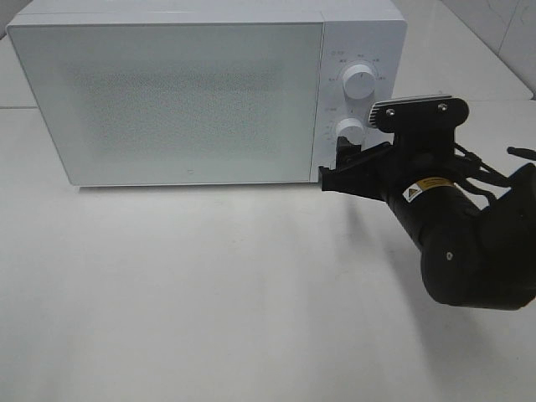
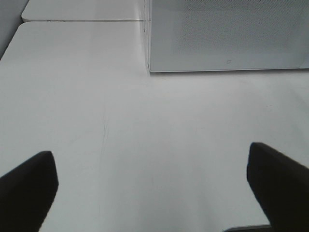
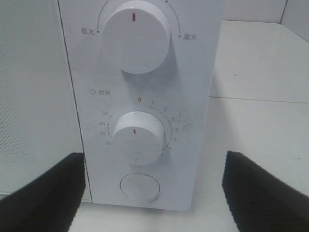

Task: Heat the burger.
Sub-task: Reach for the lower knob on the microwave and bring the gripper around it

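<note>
The white table [image 1: 209, 293] is stretching out beneath both pincers; the white microwave [image 1: 184, 92] is standing on it, directly ahead of the right pincer [image 1: 339, 163] and further ahead of the left pincer [image 2: 152, 193]; its frosted door [image 1: 176, 96] is sitting shut, off to the left of the right pincer; the burger is not showing in any view, and the dotted door panel is hiding whatever is inside.

The black right arm [image 1: 469, 243] is reaching in from the right, bringing its pincer up close in front of the control panel [image 3: 193, 96]; that pincer is gaping wide, gripping nothing, with its two dark fingers [image 3: 43, 193] spreading wider than the panel itself; the left pincer is likewise hanging open and empty above bare table, well back from the microwave's front corner.

The upper dial [image 3: 136, 36] is sitting above the line of the right pincer, its red mark pointing straight up; the lower dial [image 3: 137, 137] is lying straight ahead between the fingers, not touching them, its red mark pointing up towards the 0; the round button [image 3: 140, 187] is sitting just under that dial, nearest the pincer.
</note>
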